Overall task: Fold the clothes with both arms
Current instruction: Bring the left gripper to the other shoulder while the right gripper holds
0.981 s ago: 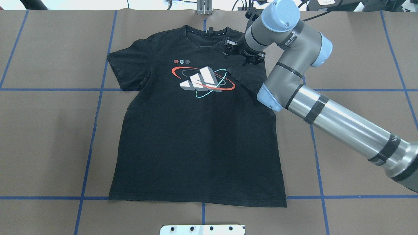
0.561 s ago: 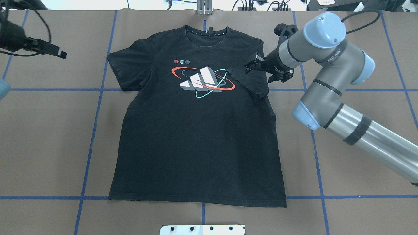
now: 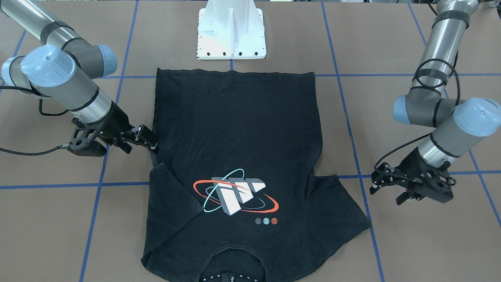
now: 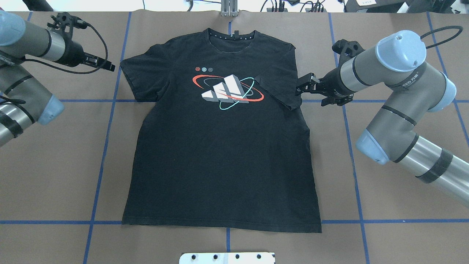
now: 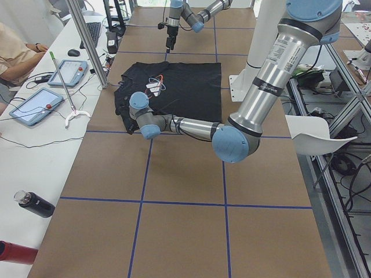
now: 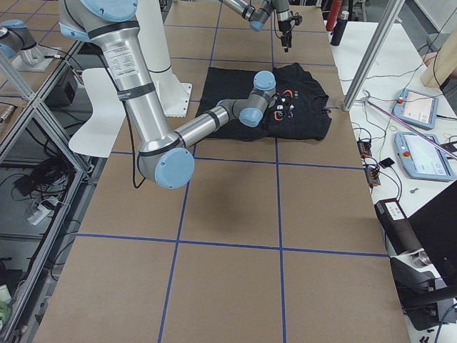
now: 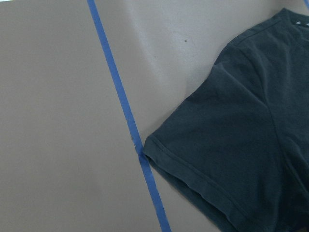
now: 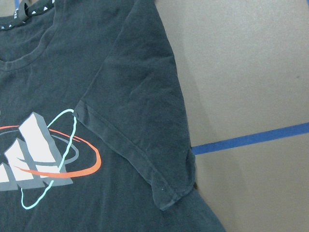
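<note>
Black T-shirt (image 4: 220, 157) lies flat mid-way across the table (image 4: 44, 176), one sleeve (image 4: 278, 91) folded in; right gripper (image 4: 303, 85) hovers empty and spread beside it, left gripper (image 4: 110, 67), width unclear, faces the flat sleeve (image 4: 141, 77), likely next.

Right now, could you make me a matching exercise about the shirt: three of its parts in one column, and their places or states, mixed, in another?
Parts:
1. sleeve on the robot's right
2. sleeve on the robot's left
3. bottom hem

Places or states:
a. nearest the white base
b. spread flat on the table
c. folded inward onto the shirt front

Pairs: 1-c, 2-b, 3-a
</note>
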`<state>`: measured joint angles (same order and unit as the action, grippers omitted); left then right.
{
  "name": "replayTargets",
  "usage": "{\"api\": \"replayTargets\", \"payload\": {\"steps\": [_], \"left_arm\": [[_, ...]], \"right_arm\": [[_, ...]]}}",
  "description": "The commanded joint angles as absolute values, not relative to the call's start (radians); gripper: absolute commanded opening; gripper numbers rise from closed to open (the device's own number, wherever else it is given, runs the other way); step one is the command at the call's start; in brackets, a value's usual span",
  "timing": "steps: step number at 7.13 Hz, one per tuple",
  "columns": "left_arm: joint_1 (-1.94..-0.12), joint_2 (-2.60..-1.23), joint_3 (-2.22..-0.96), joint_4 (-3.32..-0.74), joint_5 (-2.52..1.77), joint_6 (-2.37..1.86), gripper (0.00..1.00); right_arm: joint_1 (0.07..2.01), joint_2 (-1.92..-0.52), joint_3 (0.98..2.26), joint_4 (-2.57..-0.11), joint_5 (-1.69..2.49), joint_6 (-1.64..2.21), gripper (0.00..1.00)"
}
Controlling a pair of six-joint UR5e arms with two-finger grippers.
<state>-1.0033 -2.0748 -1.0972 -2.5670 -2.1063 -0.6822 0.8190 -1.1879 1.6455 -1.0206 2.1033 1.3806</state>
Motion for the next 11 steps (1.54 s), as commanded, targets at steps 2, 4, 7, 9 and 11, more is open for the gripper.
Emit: {"api": "replayTargets", "payload": {"steps": [2,4,7,9,11], "left_arm": [[-0.951,-2.195,-0.873,-2.672,-2.006,-0.684,0.71],[-0.954,-2.200,-0.853,-2.672,-2.006,-0.687,0.49],[-0.971,-2.204,-0.851,-2.672,-2.008,-0.689,0.45],[-0.971,-2.221,-0.851,-2.674,-2.008,-0.692,0.45],[-0.971,-2.227,-0.845,-2.674,-2.008,-0.693,0.45]], "right_arm": [[0.818,-1.197,1.651,-1.019,2.103,1.382,1.00],[0.816,-1.195,1.648,-1.019,2.100,1.382,1.00],[0.815,-1.195,1.644,-1.019,2.095,1.382,1.00],[0.815,-1.193,1.644,-1.020,2.095,1.382,1.00],[0.815,-1.193,1.644,-1.020,2.095,1.387,1.00]]}}
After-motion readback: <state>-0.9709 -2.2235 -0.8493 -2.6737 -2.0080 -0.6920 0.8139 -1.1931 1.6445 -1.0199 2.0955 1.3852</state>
